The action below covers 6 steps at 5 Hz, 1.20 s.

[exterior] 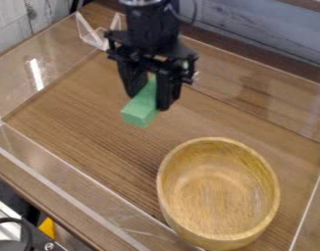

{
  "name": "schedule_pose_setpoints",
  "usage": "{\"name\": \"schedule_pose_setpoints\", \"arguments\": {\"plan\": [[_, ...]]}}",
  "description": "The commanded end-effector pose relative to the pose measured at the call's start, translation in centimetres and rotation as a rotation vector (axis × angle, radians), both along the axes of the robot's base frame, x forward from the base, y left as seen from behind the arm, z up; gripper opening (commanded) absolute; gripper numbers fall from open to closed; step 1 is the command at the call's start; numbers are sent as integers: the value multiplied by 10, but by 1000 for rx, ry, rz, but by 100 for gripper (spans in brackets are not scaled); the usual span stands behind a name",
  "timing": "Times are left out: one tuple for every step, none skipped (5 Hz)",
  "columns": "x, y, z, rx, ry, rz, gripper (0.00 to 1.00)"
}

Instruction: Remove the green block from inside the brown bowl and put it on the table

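Note:
My gripper [149,90] hangs above the middle of the table [84,118], pointing straight down and shut on the green block [141,106]. The block is a flat bright green bar that dangles tilted from between the black fingers [129,80], clear of the tabletop. The brown bowl [218,191], light tan wood with a thick rim, stands at the front right, below and to the right of the gripper. Its inside shows only bare wood grain.
Clear acrylic walls [45,162] run along the table's front and left edges. A small clear acrylic stand [94,29] sits at the back left. A grey-blue wall [268,25] lies behind the table.

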State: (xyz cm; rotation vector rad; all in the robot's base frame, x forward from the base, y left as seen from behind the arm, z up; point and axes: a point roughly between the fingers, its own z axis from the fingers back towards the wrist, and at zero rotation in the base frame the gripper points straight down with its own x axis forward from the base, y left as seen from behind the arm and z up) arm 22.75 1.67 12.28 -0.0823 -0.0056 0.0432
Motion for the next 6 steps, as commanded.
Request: {"name": "schedule_pose_setpoints", "arguments": {"plan": [[6, 6, -12, 22, -33, 21, 0], [18, 9, -28, 32, -45, 69, 0], [30, 12, -41, 43, -61, 94, 0], [42, 20, -46, 46, -77, 40, 0], [52, 28, -48, 45, -87, -15, 0], [66, 22, -46, 46, -89, 60, 0]]}}
